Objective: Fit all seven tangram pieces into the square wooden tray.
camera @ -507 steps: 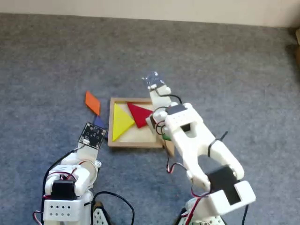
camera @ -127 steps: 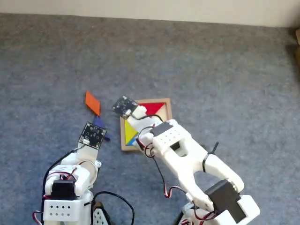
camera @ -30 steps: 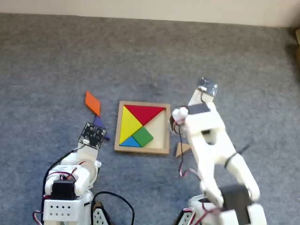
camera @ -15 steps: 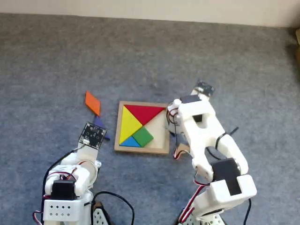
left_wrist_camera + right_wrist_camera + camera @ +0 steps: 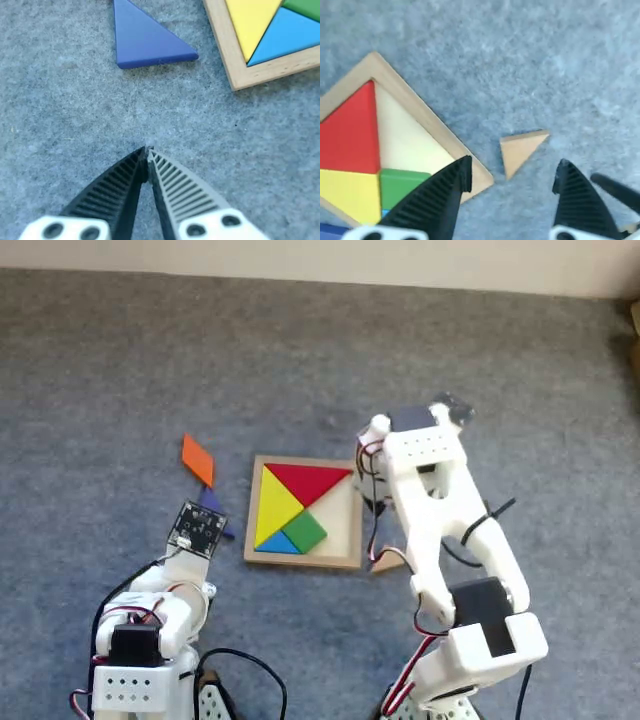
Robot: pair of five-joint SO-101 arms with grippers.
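Currently the right end effector hangs wide open and empty. The plain wooden triangle lies on the surface between its jaws, just beside the tray corner. The right arm is judged nearer.

In the high view, the right arm hides only an edge of the tan triangle at lower centre; the left arm overlaps the blue triangle.

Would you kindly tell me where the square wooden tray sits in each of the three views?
High view: wooden tray near the centre.
Left wrist view: its corner, beside the dark blue triangle.
Right wrist view: its corner, beside the tan triangle.
Shared landmark: the yellow triangle inside it.
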